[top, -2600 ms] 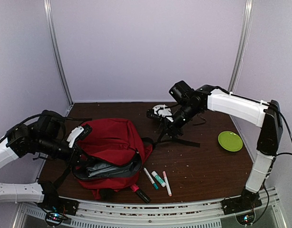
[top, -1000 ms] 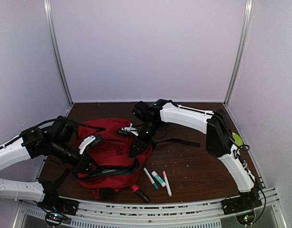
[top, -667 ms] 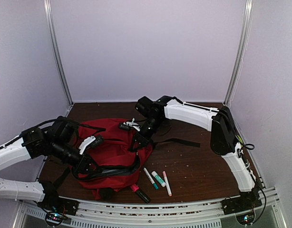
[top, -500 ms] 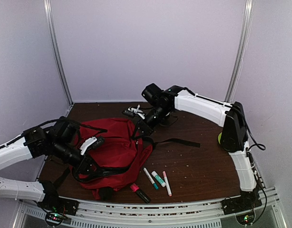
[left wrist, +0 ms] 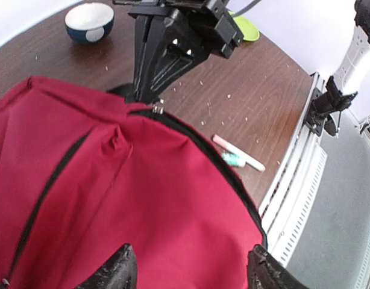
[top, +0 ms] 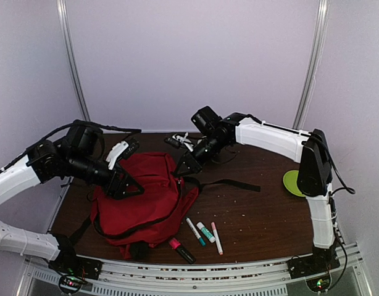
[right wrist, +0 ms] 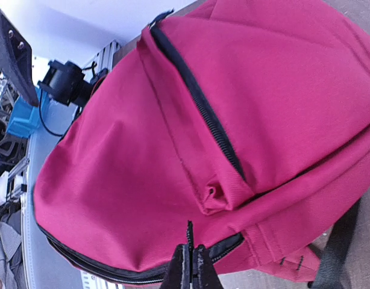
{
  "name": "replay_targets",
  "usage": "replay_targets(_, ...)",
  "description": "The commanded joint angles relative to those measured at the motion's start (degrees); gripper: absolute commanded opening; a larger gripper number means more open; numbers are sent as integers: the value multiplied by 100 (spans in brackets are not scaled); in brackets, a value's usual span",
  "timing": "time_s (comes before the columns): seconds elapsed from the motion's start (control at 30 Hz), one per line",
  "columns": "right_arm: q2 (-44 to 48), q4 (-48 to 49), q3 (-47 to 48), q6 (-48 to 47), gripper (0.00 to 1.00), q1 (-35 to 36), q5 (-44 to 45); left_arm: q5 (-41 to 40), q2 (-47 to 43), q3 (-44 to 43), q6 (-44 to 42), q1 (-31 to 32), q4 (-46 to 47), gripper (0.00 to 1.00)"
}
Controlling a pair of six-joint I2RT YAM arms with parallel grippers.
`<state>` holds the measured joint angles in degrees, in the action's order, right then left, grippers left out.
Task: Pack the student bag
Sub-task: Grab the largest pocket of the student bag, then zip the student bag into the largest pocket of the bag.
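Note:
The student bag [top: 143, 200], a red backpack with black zip lines, lies flat at the left centre of the table, its mouth drawn closed. My right gripper [top: 180, 168] sits at the bag's far right corner. In the right wrist view its jaws [right wrist: 190, 265] are shut on a thin black zipper pull [right wrist: 189, 232] at the bag's [right wrist: 143, 156] edge. My left gripper [top: 129, 187] hovers over the bag's left side. Its fingers [left wrist: 122, 271] stand wide apart above the red fabric [left wrist: 125, 198] with nothing between them.
Three markers [top: 205, 232] and a pink highlighter [top: 182, 249] lie near the front edge, right of the bag. A green plate [top: 296, 183] is at the right. A dark bowl [left wrist: 88, 21] stands beyond the bag. A black strap [top: 229, 182] trails right.
The left gripper let go of the bag's opening, opened and rose. The right gripper shut on the zipper pull and drew it back and right; the bag's mouth has closed.

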<state>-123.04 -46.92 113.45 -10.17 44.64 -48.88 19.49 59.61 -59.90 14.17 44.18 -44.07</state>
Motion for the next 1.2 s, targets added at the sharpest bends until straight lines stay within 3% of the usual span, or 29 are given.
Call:
replay_targets(0.0, 27, 738, 391, 338, 0, -219, 46, 336, 580, -463, -448, -95, 716, 67)
replay_targets(0.07, -137, 743, 698, 436, 0, -280, 101, 314, 737, -702, -514, -102, 812, 68)
replay_targets(0.23, -243, 1114, 903, 809, 0, -402, -38, -1168, 1436, -1282, -1010, -237, 132, 70)
replay_targets(0.37, -287, 1153, 931, 860, 0, -425, -150, -1867, 1688, -1032, -1721, -305, 655, 70)
replay_targets(0.67, -260, 1360, 569, 875, 0, -477, -355, -1159, 2601, -995, -2570, -704, 2513, 67)
replay_targets(0.8, -310, 1471, 567, 1018, 0, -514, -428, -892, 3038, -1186, -3050, -735, 2552, 65)
replay_targets(1.17, -346, 1536, 547, 1087, 0, -541, -516, -227, 3748, -1280, -3193, -1172, 2618, 40)
